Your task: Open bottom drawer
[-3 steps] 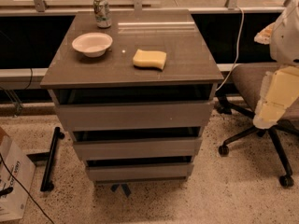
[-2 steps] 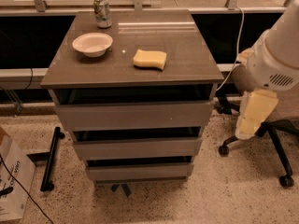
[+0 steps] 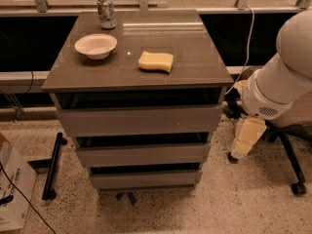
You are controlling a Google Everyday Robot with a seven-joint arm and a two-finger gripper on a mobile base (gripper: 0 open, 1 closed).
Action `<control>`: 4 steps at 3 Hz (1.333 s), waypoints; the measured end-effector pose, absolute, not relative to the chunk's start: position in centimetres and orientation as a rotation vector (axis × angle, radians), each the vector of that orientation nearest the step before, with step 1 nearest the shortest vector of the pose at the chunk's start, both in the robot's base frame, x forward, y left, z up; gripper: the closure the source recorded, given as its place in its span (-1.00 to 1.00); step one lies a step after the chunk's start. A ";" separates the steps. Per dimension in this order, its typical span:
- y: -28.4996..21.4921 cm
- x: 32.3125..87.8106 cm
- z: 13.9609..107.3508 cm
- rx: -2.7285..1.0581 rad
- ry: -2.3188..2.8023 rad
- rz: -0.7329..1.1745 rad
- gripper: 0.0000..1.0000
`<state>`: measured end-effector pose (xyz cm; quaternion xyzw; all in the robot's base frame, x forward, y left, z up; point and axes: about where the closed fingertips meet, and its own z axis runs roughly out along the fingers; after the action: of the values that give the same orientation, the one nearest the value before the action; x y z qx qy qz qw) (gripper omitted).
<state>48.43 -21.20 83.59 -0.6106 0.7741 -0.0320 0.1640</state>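
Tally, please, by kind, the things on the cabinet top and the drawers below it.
Bowl: 1
Can: 1
Sponge: 1
Drawers: 3 (top drawer, middle drawer, bottom drawer)
Total: 6
The pincer hangs right of the cabinet, touching nothing.

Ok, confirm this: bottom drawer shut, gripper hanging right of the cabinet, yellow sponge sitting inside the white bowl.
Wrong on the sponge. The camera view shows the yellow sponge lying on the cabinet, beside the white bowl and apart from it, not inside. The rest holds: bottom drawer shut, gripper hanging right of the cabinet.
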 end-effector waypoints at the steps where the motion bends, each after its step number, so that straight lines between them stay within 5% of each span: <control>1: -21.2 48.4 83.6 -1.741 2.206 -0.092 -1.00; 2: -20.8 48.4 83.2 -1.766 2.200 -0.106 -1.00; 4: -17.1 48.1 72.7 -1.803 2.190 0.225 -1.00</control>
<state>48.12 -17.06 72.70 -0.6266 0.7612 0.0783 0.1477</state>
